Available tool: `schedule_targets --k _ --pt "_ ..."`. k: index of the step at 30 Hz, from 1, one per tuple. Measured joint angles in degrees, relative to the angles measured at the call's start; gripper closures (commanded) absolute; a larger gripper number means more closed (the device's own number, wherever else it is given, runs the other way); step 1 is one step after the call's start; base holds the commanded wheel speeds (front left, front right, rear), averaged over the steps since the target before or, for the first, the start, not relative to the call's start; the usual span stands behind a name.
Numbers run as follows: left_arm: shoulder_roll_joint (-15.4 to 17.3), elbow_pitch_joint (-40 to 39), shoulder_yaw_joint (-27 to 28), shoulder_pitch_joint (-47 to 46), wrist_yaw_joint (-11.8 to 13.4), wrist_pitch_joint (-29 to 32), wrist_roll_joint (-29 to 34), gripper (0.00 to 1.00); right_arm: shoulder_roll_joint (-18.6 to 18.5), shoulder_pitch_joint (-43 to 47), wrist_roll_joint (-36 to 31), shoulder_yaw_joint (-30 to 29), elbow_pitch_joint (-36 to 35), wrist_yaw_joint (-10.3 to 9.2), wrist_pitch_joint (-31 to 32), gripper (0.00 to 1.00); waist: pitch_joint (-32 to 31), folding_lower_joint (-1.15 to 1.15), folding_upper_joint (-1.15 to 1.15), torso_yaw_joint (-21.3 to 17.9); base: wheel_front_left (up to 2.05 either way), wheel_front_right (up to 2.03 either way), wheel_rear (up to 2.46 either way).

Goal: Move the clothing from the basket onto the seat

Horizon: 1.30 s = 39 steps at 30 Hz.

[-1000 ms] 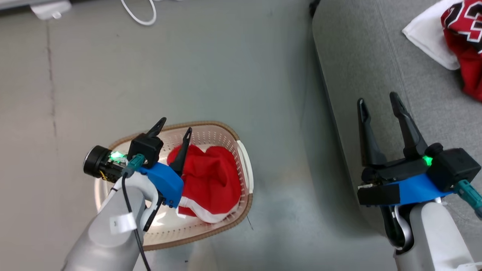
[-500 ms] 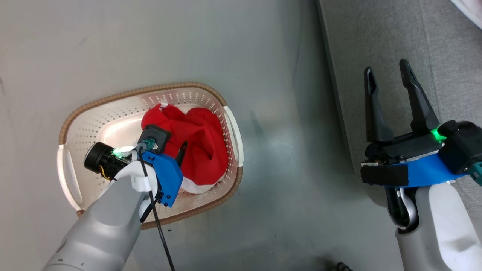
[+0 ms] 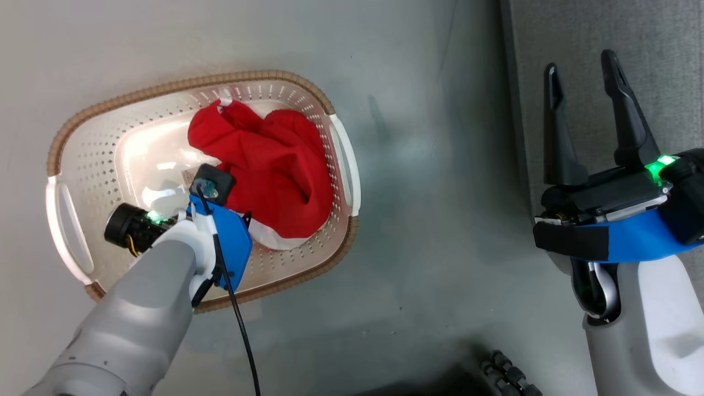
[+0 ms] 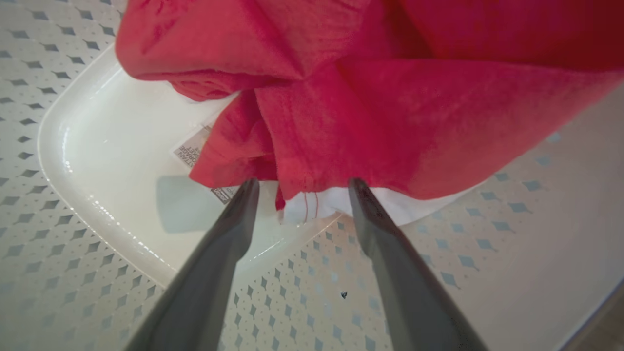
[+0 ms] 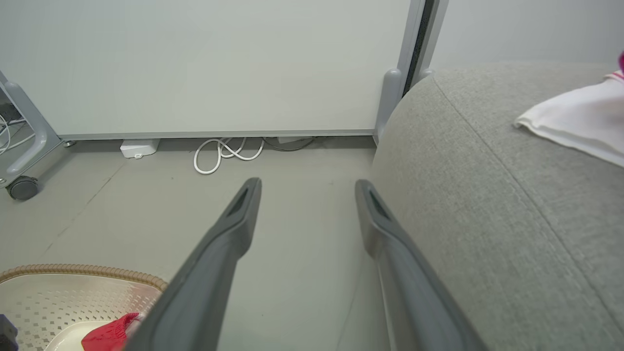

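Left gripper [image 4: 301, 189]: fully open, nothing clamped. Its tips sit at the hem of the red garment [image 4: 365, 112], with white trim between them. Contact or not, can't tell. From the head view its fingers are almost wholly hidden under the wrist and blue bracket.

The basket [image 3: 181, 85] is on the floor [image 3: 418, 231]. The garment is heaped in the half on the robot's right, up against that wall. The other half of the basket bottom is bare apart from a label [image 4: 192, 148], which the cloth partly covers, so the print is unreadable. The arm covers the near rim.

A clear strip of floor lies between the basket and the seat [image 3: 676, 66], which are well apart. A dark ribbed object [image 3: 506, 374] at the bottom edge is cut off and can't be identified.

Right gripper [image 3: 580, 63]: fingers well apart, empty, hanging at the seat's left edge and pointing away from the robot. In the head view the frame cuts the seat at top and right.

White cloth [image 5: 580, 122] lies on the seat top, clipped by the right border of the right wrist view, with a red sliver above it. A white cable loop [image 5: 224, 153] and a caster [image 5: 22, 187] sit at the foot of the far wall.
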Motion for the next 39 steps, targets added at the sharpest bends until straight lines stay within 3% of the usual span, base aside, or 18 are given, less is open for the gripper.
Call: schedule_targets --k 16,17,18,19,28,39 --pt "-0.1 1.3 -5.2 -5.6 0.0 -0.6 -5.2 0.00 0.0 -1.4 -1.0 0.1 -2.9 0.00 0.0 0.00 7.3 0.00 0.00 0.1 0.00 0.00 0.00" --pt "-0.3 1.4 -5.7 -5.8 0.0 -0.6 -5.5 0.16 0.0 -1.4 -1.0 0.0 -3.0 0.00 0.0 0.00 7.5 0.00 0.00 0.0 0.00 0.00 0.00" --pt "-0.4 1.4 -6.0 -5.9 0.0 -0.7 -5.5 0.94 0.0 -1.4 -1.0 -0.1 -3.0 0.00 0.0 0.00 7.6 0.00 0.00 0.1 0.00 0.00 0.00" --pt "-0.5 1.4 -6.4 -6.0 0.0 -1.0 -5.6 1.00 0.0 -1.4 -1.0 -0.2 -3.0 0.00 0.0 0.00 7.6 0.00 0.00 0.1 0.00 0.00 0.00" --pt "-1.5 0.3 -9.5 -6.2 0.0 -4.6 -8.8 1.00 0.0 -1.8 -1.4 -0.3 -2.5 0.00 0.0 0.00 5.5 0.00 0.00 1.0 0.00 0.00 0.00" --pt "-2.4 -2.0 -8.0 -3.7 0.0 -18.8 -14.7 1.00 0.0 -0.5 -2.4 -0.7 0.1 0.00 0.0 0.00 -2.8 -0.01 0.01 3.5 0.00 0.00 0.00"
